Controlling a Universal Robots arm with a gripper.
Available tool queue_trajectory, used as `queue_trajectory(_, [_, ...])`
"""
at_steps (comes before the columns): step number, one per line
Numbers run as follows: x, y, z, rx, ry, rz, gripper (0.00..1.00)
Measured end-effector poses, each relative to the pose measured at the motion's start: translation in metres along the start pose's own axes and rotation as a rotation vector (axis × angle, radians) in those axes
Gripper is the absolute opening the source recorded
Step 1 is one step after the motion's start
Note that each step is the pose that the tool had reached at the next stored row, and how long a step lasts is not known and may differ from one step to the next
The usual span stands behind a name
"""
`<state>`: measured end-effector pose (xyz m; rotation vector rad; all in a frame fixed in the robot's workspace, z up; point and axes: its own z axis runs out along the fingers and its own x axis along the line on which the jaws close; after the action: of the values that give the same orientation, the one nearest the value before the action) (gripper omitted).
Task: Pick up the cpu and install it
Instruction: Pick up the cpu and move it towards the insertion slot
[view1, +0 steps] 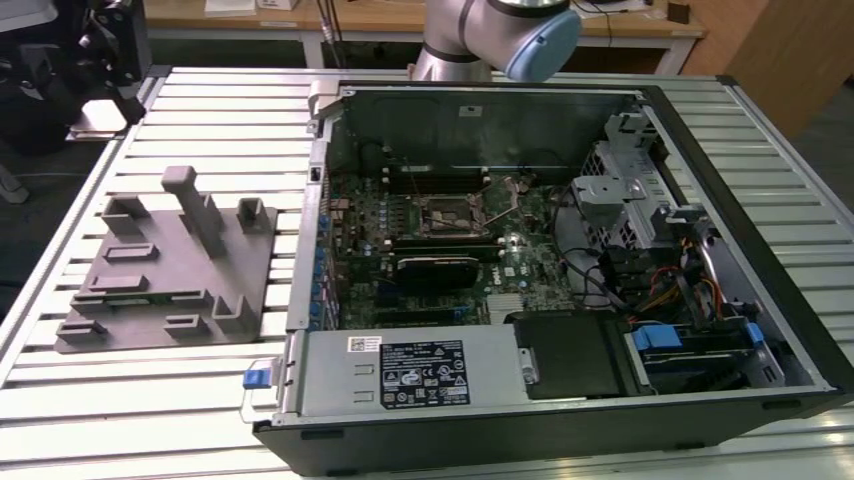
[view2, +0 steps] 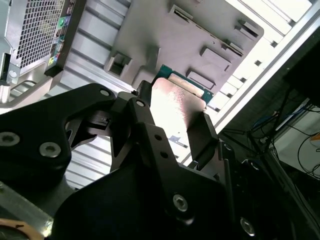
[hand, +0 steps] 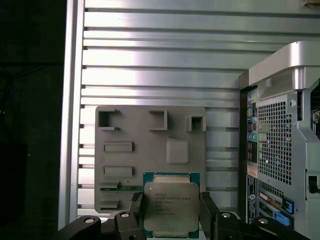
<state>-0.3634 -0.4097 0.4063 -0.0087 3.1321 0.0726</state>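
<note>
Well above the grey fixture (hand: 150, 165), the cpu (hand: 171, 207) is sitting flat between the two black fingers (hand: 206, 210) of the gripper (hand: 171, 200), which are pinching it on opposite edges. Its pale silver top is facing the first wrist view, with a thin green rim showing around it. It is hanging clear of the fixture's pockets, touching none of them. Just beside the fixture, the open computer case (view1: 534, 250) is lying on its side on the slatted metal table (view1: 174, 420). The motherboard's square socket (view1: 447, 212) is facing up inside it, well apart from the fixture's upright posts. Farther from the fixture, past the case's far wall, the arm's blue-capped joint (view1: 514, 35) is reaching into the exterior view.
</note>
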Motion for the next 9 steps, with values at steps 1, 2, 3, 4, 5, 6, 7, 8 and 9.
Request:
queue_trajectory(1, [-0.0014, 0.0, 0.0, 0.0, 0.0, 0.0, 0.53])
queue_trajectory(2, [-0.0029, 0.0, 0.0001, -0.0001, -0.0001, 0.0, 0.53])
queue_trajectory(3, [-0.0044, 0.0, 0.0001, 0.0, -0.0001, 0.0, 0.53])
queue_trajectory(4, [-0.0058, 0.0, 0.0001, 0.0, -0.0001, 0.0, 0.53])
queue_trajectory(5, [-0.0071, 0.0, 0.0001, 0.0, 0.0, 0.0, 0.53])
queue_trajectory(6, [-0.0085, -0.0001, 0.0001, 0.0, -0.0001, 0.0, 0.53])
queue_trajectory(7, [-0.0098, -0.0001, 0.0001, 0.0, -0.0001, 0.0, 0.53])
queue_trajectory(8, [-0.0111, 0.0, 0.0001, 0.0, -0.0001, 0.0, 0.53])
queue_trajectory(9, [-0.0125, -0.0001, 0.0002, 0.0, -0.0001, 0.0, 0.53])
